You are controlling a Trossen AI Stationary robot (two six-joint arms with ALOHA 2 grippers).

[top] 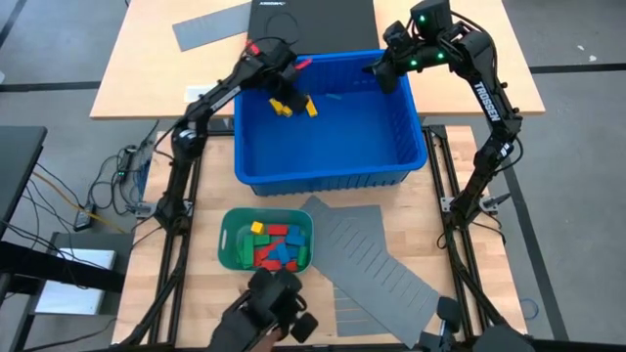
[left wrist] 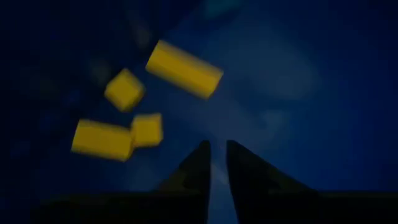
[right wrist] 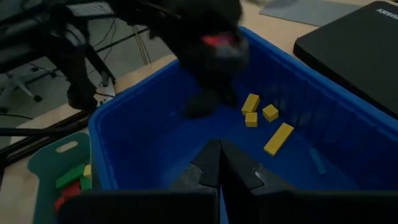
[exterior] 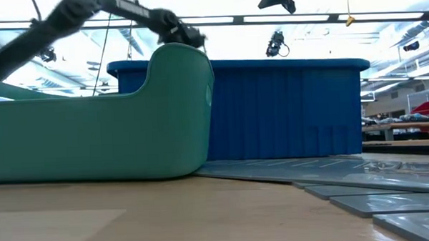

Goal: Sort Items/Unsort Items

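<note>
1. High view, far left: my left arm reaches from the table's left edge into the blue bin [top: 333, 171], and my left tool [top: 286, 90] hangs over the bin's far-left corner, close to the wall there.
2. My left tool's fingers [left wrist: 198, 167] stand nearly pressed together with only a thin slit between them, pinching nothing.
3. Beside that tool lie four yellow blocks [right wrist: 251, 103] on the bin floor: one long, one mid-length, two short. They are loose, close together, clear of the walls.
4. To their right a small blue block lies near the far wall; the rest of the bin floor is bare blue all the way to the near and right walls, so there is wide room to move.
5. Near the table's front edge sits the teal tray [top: 230, 244], holding red, yellow, green and blue blocks [top: 277, 244]; they overlap too much for me to count.
6. Right of the tray lie overlapping grey sheets [top: 377, 259].
7. Far right: my right tool [top: 383, 70] waits at the bin's far-right corner, fingers pressed together, empty.
</note>
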